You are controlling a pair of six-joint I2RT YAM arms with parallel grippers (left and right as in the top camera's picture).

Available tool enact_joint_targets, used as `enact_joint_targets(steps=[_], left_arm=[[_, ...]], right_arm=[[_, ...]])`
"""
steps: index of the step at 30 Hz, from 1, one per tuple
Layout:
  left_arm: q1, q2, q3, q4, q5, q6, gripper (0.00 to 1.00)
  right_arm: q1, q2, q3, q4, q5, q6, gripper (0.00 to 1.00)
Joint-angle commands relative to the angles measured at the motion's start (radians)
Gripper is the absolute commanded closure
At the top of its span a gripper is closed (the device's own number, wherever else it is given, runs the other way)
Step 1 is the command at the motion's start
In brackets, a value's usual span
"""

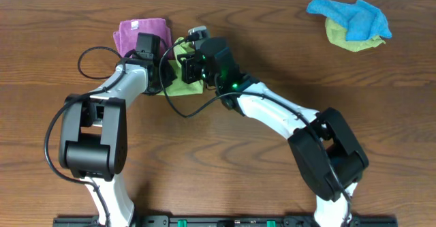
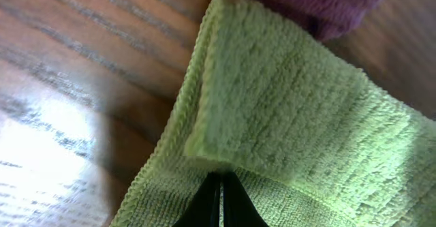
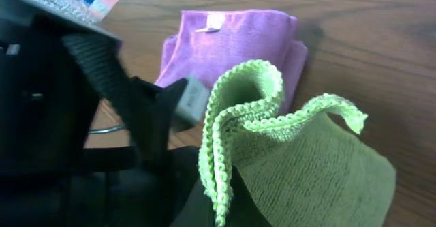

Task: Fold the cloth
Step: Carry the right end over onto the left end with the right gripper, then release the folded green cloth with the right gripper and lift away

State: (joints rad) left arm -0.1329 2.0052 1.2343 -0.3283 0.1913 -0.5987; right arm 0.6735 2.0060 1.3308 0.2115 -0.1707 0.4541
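Green microfibre cloth point(image 1: 182, 86) lies near the far edge of the table point(image 1: 272, 22), left of centre, touching a folded purple cloth point(image 1: 133, 31). The left gripper point(image 2: 219, 198) has its fingers pressed together on the lower layer, and the right gripper point(image 3: 216, 210) pinches a raised hem. For a clean fold, the right should probably carry that hem flat across, edges matched, while the left pins. The purple cloth's white tag point(image 3: 210, 24) is too small to read.

The cloth point(image 1: 178, 87) is laid on the table point(image 1: 272, 43), touching a folded towel point(image 1: 133, 33) behind it; crumpled rags point(image 1: 351, 22) are set far right.
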Motion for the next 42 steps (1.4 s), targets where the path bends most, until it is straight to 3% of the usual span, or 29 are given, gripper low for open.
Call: enact_joint_targets(steps=[1,10,29,42], left_arm=[[-0.008,0.07,-0.015,0.003,-0.006,-0.026,0.94],[-0.009,0.061,-0.014,0.0,-0.001,-0.026,0.95],[0.066,-0.154,-0.014,-0.069,-0.02,0.1,0.94],[0.095,-0.221,-0.014,-0.087,-0.066,0.106,0.95]], right_arm=[[0.029,0.026,0.032,0.024,0.018,0.035,0.99],[0.037,0.071,0.051,0.031,0.017,0.076,0.99],[0.042,0.124,0.051,0.029,0.017,0.068,0.99],[0.056,0.204,0.078,0.076,0.017,0.043,0.99]])
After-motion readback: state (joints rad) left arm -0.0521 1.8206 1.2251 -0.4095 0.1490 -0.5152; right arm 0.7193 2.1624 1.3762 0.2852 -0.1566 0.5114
